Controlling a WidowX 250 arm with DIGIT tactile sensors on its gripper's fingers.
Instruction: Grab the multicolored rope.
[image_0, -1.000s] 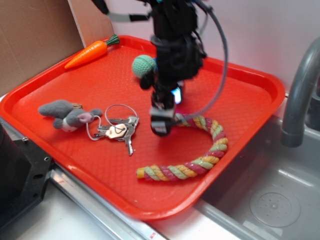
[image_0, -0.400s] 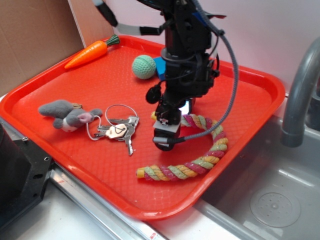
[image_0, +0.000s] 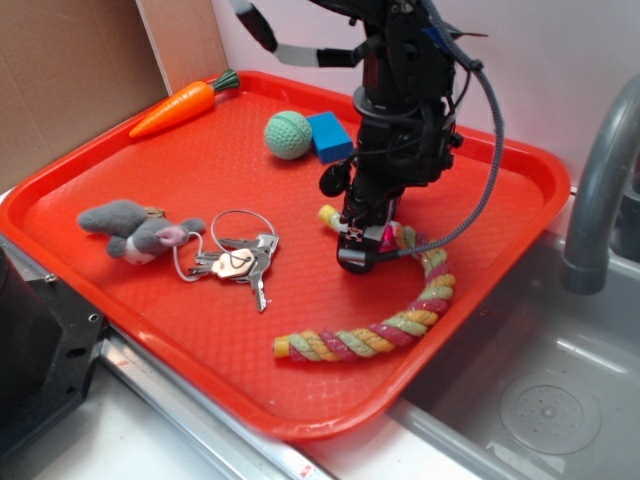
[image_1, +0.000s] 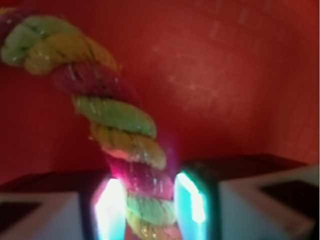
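Flanking multicolored rope (image_0: 400, 325): keys (image_0: 238, 262), ball (image_0: 288, 134).

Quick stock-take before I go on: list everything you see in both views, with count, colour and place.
rope: one, yellow, green and pink, curved on the tray's right half; its upper end lies between the fingers in the wrist view
toy carrot: one, orange with green top, tray's far left corner
ball: one, green, far middle of tray
block: one, blue, beside the ball
plush animal: one, grey, tray's left
keys: one bunch on rings, silver, beside the plush
tray: one, red
faucet: one, grey, right edge
gripper: one, black, fingers either side of the rope's upper end
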